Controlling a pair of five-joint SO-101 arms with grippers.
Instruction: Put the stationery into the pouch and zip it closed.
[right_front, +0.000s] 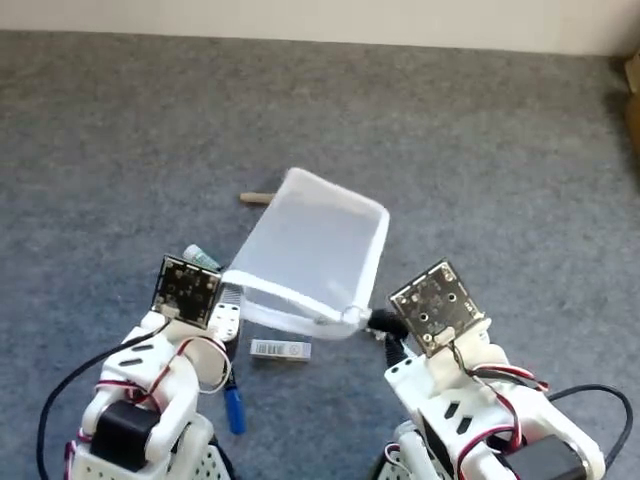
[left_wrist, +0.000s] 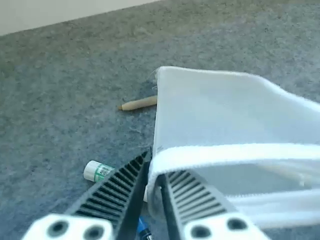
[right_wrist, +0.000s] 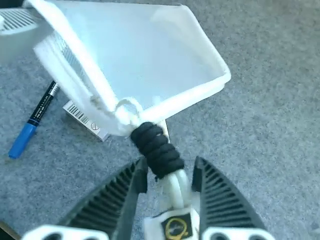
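Right wrist view: black cord (right_wrist: 156, 147) at pouch (right_wrist: 145, 55) | left wrist: pencil (left_wrist: 139, 103), small tube (left_wrist: 97, 170)

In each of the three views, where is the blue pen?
High view: blue pen on the carpet beside the left arm.
Left wrist view: its blue tip under the end effector.
Right wrist view: beside the barcoded box.
Shared landmark: the white pouch.

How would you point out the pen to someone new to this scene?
Find the white pouch on the grey carpet. Nearer the arms than it, by the left arm, lies the pen: slim, dark with a blue end, unlike the flat white barcoded block beside it.
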